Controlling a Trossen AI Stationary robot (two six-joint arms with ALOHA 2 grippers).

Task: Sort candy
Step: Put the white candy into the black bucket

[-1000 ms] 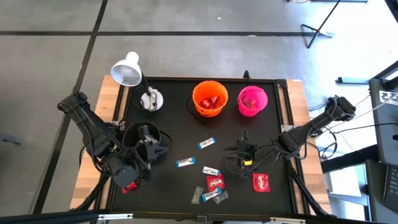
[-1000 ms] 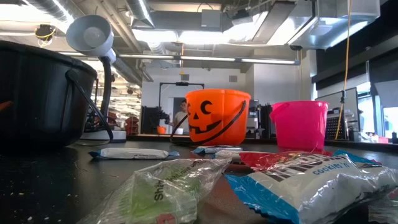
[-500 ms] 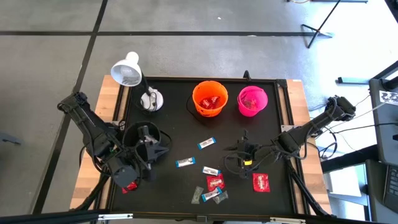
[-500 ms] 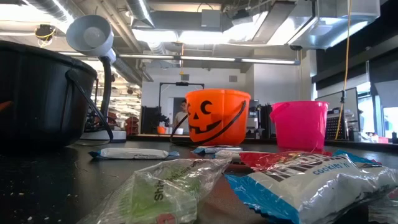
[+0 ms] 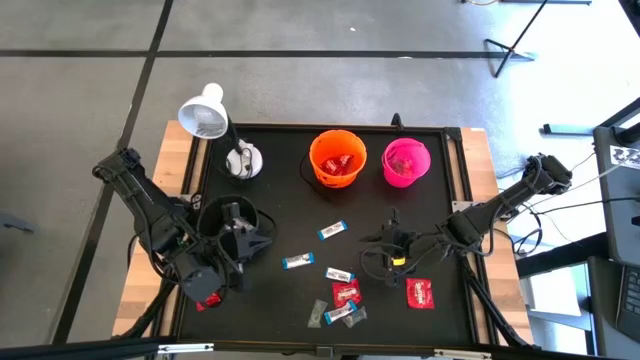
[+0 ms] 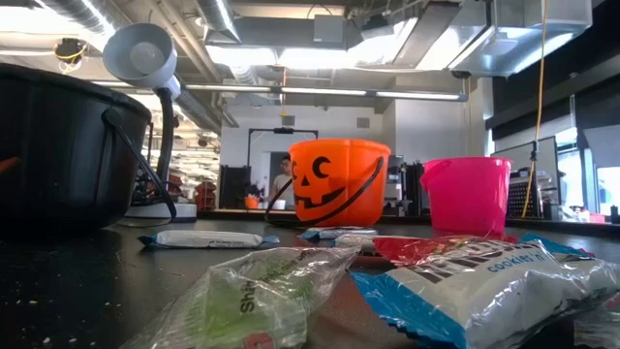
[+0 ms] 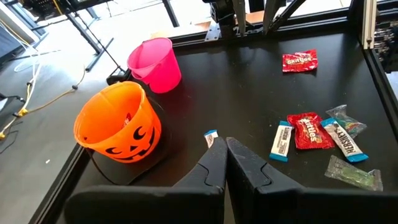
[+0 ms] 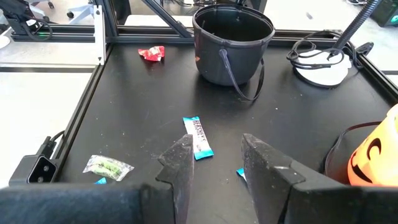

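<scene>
The right claw (image 5: 382, 240) hangs low over the middle of the black tabletop (image 5: 290, 215), its two fingers (image 8: 181, 163) standing a moderate gap apart with nothing between them. Just ahead of it lies a blue-and-white bar (image 8: 199, 137), and a red packet (image 5: 420, 292) sits near it toward the front edge. The left claw (image 5: 268, 240) waits on the other side, fingers (image 7: 239, 163) pressed together and empty, right beside the black bucket (image 5: 226, 222).

Between the two claws the candy (image 5: 338, 290) is scattered on the tabletop: one blue-and-white piece (image 5: 333, 231) toward the buckets, another (image 5: 297, 262) nearer the left claw, and a small cluster by the front edge with a red wrapper (image 5: 346, 293), more blue-and-white bars and a clear greenish packet (image 5: 317, 313). One red sweet (image 5: 205, 301) lies apart, near the left arm's base.

At the far side stand the orange pumpkin bucket (image 5: 336, 158), with red wrappers showing inside, and the pink bucket (image 5: 405, 162) just beside it. A white desk lamp (image 5: 206, 115) stands at the left far corner.
</scene>
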